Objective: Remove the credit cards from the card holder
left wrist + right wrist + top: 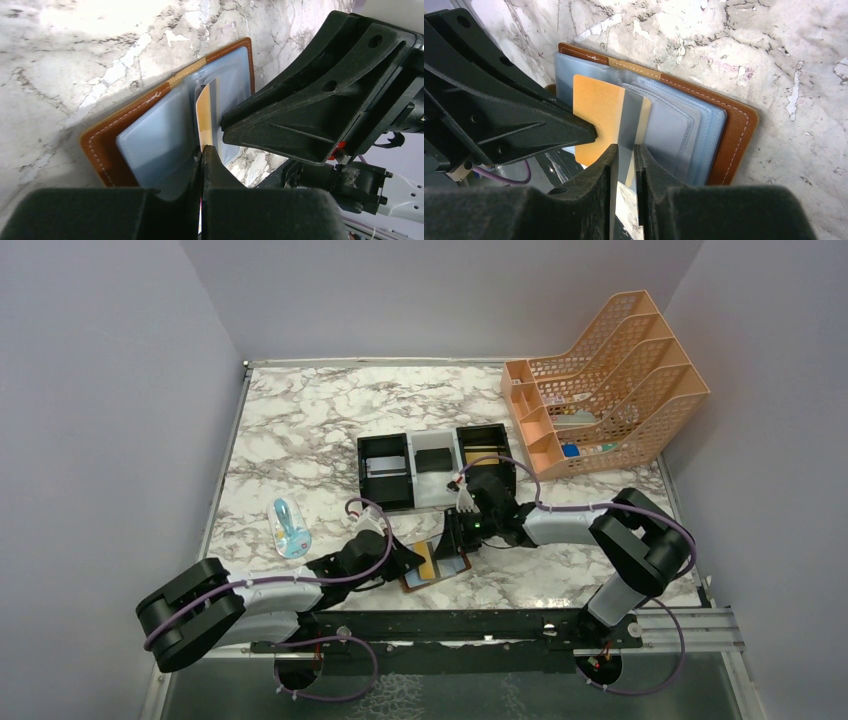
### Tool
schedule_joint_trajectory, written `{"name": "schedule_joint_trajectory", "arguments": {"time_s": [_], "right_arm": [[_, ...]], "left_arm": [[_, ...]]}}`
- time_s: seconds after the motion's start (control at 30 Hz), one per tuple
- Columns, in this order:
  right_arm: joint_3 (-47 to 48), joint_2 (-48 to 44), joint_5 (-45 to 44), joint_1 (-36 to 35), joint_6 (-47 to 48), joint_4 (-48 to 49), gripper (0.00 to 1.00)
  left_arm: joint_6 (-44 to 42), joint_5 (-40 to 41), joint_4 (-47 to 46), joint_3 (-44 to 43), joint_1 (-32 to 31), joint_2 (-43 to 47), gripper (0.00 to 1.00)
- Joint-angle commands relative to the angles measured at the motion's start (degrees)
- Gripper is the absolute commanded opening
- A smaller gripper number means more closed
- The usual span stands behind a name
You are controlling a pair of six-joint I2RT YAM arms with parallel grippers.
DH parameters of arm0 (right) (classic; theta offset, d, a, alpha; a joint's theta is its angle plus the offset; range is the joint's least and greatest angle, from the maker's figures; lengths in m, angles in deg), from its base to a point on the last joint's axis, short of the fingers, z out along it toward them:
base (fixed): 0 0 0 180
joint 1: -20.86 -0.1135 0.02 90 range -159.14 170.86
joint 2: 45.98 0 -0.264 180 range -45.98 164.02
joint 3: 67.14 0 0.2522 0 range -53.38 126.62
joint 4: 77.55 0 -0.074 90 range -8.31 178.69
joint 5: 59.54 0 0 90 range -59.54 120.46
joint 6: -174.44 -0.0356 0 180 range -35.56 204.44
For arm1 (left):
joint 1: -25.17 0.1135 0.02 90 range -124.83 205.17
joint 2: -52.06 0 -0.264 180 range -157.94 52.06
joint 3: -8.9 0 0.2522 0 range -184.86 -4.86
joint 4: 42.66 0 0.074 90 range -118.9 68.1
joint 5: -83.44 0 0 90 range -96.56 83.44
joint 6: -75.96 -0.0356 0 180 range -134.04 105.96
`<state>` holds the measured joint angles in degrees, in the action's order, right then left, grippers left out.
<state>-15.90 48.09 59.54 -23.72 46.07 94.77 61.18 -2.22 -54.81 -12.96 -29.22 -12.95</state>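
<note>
Grey walls close in a marbled tabletop. The right jaws are narrowed to a slit at the grey stripe of the gold card, which sticks partly out of the pale blue pockets of the wallet. The left jaws are closed to a sliver on the edge of the gold card. The two sets of jaws meet over the wallet from opposite sides, tips nearly touching. The wallet lies open and flat on the tabletop near the front edge, between the two arms. Just behind it is a three-part tray: a pale flat piece in the left black bin, a small black block in the white middle bin, the right bin partly hidden by the right arm. Far right stands an orange organizer with a few small items in its low front bins. A blue packet lies to the left.
</note>
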Motion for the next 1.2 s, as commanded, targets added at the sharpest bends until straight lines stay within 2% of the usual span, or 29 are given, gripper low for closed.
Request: {"name": "schedule_joint_trajectory", "arguments": {"time_s": [0.0,0.1,0.17,0.23,0.43,0.53,0.73,0.87,0.97,1.07,1.17], "right_arm": [[-1.62,1.75,-8.95,-0.33,3.02,-5.03,0.2],[-1.77,1.94,-7.61,-0.33,2.66,-3.91,0.2],[-1.94,2.17,-6.86,-0.33,2.15,-3.13,0.2],[-2.12,2.47,-6.41,-0.33,1.76,-2.57,0.2],[-2.47,3.41,-5.43,-0.33,1.35,-1.7,0.2],[-2.66,3.33,-5.35,-0.33,1.11,-1.52,0.2],[-2.48,2.27,-7.18,-0.27,1.71,-2.78,0.2],[-1.03,1.66,-9.89,-0.25,3.0,-5.3,0.2],[0.64,1.3,-12.67,-0.23,4.17,-7.76,0.2],[1.37,-0.13,-16.48,-0.22,4.4,-9.67,0.2],[1.04,-2.49,-19.75,-0.25,4.2,-10.67,0.2]], "left_arm": [[1.23,-0.31,0.51,2.39,-0.23,2.57,0.0],[0.54,-0.39,0.51,2.33,-0.19,3.28,0.02],[-0.14,-0.9,0.51,1.59,-0.26,2.88,0.12],[-0.5,-1.5,0.43,0.66,-0.24,1.79,0.16],[-1.52,-3.82,-0.46,-2.17,-0.19,-2.94,0.21],[-1.15,-4.33,-1.83,-2.61,-0.24,-4.74,0.2],[-0.46,-3.05,-2.08,-1.1,-0.21,-3.22,0.0],[-0.01,-1.37,-1.13,1.45,-0.18,2.12,0.0],[-0.7,0.27,5.48,1.37,-0.11,7.49,0.0],[-3.34,4.0,19.54,-2.4,-0.06,13.12,0.0],[-7.08,7.04,29.78,-5.85,0.14,18.78,0.0]]}}
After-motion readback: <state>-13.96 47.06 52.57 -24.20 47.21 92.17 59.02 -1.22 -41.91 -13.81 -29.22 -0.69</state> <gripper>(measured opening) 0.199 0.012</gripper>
